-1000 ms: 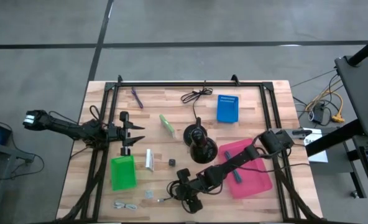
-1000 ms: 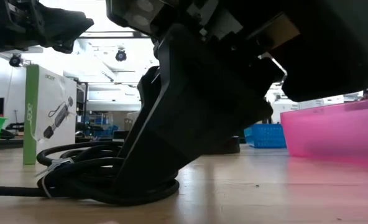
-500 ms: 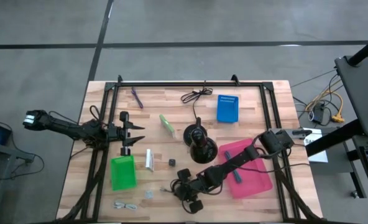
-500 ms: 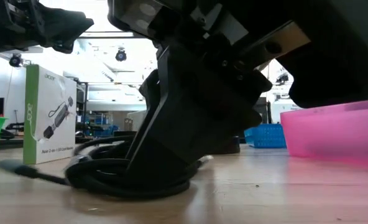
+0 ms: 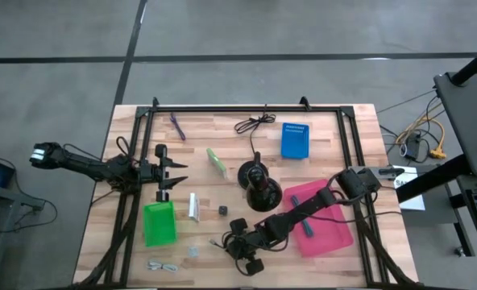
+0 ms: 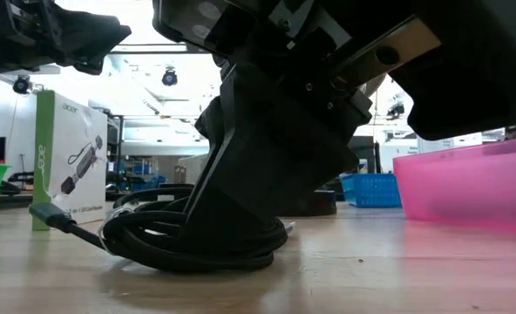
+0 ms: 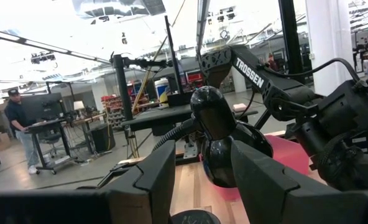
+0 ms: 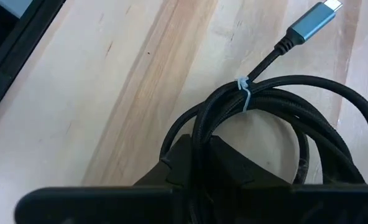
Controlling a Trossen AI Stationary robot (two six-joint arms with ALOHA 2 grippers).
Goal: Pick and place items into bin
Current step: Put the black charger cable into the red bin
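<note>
A coiled black cable (image 8: 283,118) with a white tie (image 8: 243,90) and a grey plug (image 8: 314,18) lies on the wood near the table's near edge. My right gripper (image 5: 237,244) stands over it, shut on it. The pink bin (image 5: 323,221) sits just to its right. My left gripper (image 5: 174,173) hovers open at the table's left, pointing toward the black round-based stand (image 5: 259,187). A purple pen (image 5: 177,125), a green packet (image 5: 217,161), a white packet (image 5: 193,205), a black cube (image 5: 222,209) and clear bits (image 5: 164,264) lie on the table. My right gripper pinches several strands of the cable's coil (image 8: 202,134) between its two fingers (image 8: 184,158), on the side of the coil away from the plug. The fingers come from above, slanting down, and lie across the strands. The coil (image 6: 179,240) rests on the table, its plug end (image 6: 53,218) sticking out.
A green bin (image 5: 159,223) stands at the near left and a blue bin (image 5: 295,139) at the far right. A second thin black cable (image 5: 255,123) lies at the far edge. A black frame (image 5: 246,107) runs round the table. A person stands in the room behind.
My right gripper has shut on the cable. The coil has been drawn together and slid a little along the table toward the fingers, and its plug end has swung out to the side.
</note>
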